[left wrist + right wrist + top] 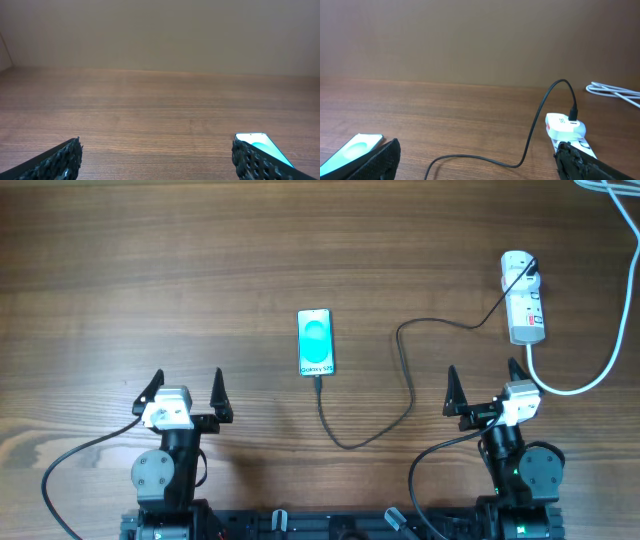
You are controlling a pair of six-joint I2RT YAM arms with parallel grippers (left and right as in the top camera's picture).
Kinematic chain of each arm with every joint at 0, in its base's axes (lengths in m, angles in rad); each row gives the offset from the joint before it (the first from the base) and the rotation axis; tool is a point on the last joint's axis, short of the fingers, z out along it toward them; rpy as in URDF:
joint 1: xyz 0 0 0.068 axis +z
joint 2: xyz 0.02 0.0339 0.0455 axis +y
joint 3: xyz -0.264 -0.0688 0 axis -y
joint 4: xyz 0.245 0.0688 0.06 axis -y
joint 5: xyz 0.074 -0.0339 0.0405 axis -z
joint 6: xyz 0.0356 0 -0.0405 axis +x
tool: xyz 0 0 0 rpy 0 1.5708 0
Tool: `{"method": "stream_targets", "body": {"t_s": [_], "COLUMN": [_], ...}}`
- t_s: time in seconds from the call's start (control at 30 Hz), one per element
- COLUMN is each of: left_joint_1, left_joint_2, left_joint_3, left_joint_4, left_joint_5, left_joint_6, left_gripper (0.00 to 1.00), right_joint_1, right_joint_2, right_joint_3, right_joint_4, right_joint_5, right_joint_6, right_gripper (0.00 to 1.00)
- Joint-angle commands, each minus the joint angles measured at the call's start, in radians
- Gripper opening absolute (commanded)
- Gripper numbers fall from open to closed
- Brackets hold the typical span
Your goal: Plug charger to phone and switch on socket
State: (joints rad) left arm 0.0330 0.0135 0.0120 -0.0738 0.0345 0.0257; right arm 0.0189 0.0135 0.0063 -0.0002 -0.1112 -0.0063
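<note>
Worktop (150,260) of brown wood fills the overhead view out to the top, left and right edges, with the two arm bases along the bottom. Just left of centre the phone (315,342) lies flat, its teal screen lit and dark lettering at its lower end. The charger (346,446) meets that lower end, though whether its tip is seated cannot be told. From there the thin black cable drops, curls right in a loop, climbs between the phone and the right hand (482,370), then runs right to a black plug (530,272) at the upper end of the socket (524,300) in the upper right. A thick white cord (572,391) leaves the socket's lower end, sags just beside the right hand and sweeps up along the right edge. The right hand is released, spread wide and holding nothing, with the cable loop to its left and the socket above it. The left hand (188,375), lower left, is likewise spread and holds nothing; the phone sits up and to its right, and bare wood stretches above and left of it. In both wrist views the worktop's far edge meets a plain wall (160,30). The arms' own black wires (80,455) curl along the bottom.
</note>
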Motion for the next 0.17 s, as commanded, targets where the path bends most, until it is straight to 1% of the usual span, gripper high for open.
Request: {"method": "stream_targets", "body": {"t_s": [0.0, 0.13], "left_joint_1": [0.002, 0.002], "left_joint_2": [-0.011, -0.011], "left_joint_3": [-0.006, -0.006], "left_joint_4": [-0.002, -0.002], "left_joint_5": [0.009, 0.009], "left_joint_6": [0.019, 0.019], "left_gripper": [1.0, 1.0], "right_joint_1": [0.0, 0.0], "right_joint_2": [-0.01, -0.01], "right_joint_3": [0.0, 0.0], "right_joint_4": [0.003, 0.003], "right_joint_5": [0.006, 0.005], "right_joint_6": [-0.017, -0.017], "right_gripper": [1.0, 1.0]}}
